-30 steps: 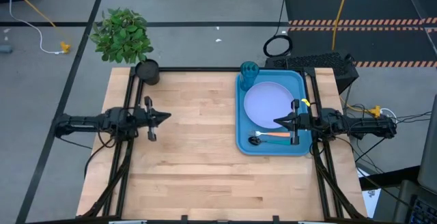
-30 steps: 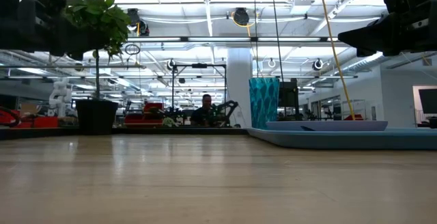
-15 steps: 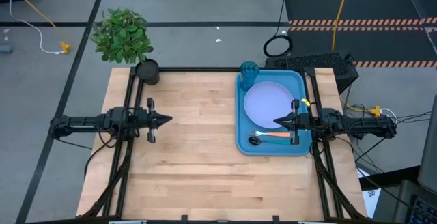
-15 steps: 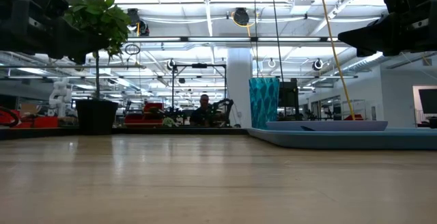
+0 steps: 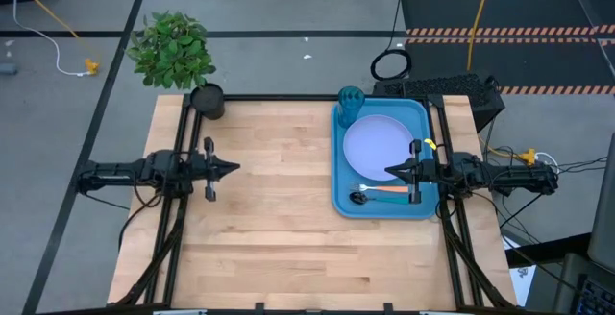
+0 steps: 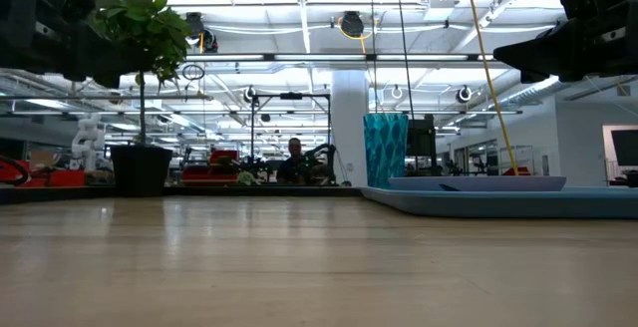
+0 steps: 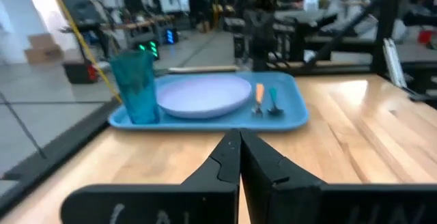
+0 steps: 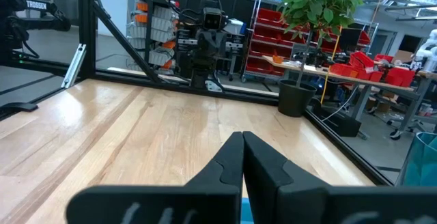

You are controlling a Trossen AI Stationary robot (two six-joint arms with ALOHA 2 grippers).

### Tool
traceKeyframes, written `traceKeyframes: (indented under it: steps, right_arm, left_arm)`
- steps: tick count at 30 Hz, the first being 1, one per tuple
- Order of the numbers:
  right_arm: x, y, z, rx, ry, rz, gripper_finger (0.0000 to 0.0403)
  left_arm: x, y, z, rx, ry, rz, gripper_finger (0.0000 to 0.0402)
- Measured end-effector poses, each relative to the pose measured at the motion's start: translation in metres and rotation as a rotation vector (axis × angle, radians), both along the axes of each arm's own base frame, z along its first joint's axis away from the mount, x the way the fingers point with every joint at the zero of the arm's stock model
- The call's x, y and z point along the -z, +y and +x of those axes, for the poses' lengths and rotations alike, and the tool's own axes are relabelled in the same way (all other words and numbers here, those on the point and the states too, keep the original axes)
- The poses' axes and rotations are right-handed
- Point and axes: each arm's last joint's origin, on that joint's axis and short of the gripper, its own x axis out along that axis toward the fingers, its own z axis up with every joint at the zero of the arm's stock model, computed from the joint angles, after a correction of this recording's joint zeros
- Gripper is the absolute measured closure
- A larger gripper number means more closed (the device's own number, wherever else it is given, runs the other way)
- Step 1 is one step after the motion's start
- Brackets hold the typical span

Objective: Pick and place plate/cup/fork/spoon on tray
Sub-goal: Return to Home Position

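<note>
Your right gripper (image 5: pixel 388 172) hangs over the bright blue rectangular tray (image 5: pixel 338 176), beside the orange-handled fork (image 5: pixel 392 189) — closed, empty. Left gripper (image 5: pixel 236 168), likewise, waits well apart.

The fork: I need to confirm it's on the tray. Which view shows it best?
The left wrist view: the fork lies unobstructed on the tray, beside the spoon. The high view shows it small, near the right pincer. Low and right wrist views miss it.
</note>
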Motion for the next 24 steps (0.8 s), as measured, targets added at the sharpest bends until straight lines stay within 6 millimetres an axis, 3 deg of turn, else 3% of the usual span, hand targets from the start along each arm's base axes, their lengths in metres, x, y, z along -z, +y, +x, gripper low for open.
traceKeyframes:
  steps: [7, 24]
  right_arm:
    - [0.0001, 0.0000, 0.0000, 0.000, 0.000, 0.000, 0.0403]
    - [-0.0005, 0.0000, 0.0000, 0.000, -0.005, 0.000, 0.0403]
  left_arm:
    - [0.0027, 0.0007, 0.0030, -0.026, -0.084, 0.006, 0.0400]
    - [0.0031, -0.0040, 0.0031, 0.027, -0.080, -0.013, 0.0400]
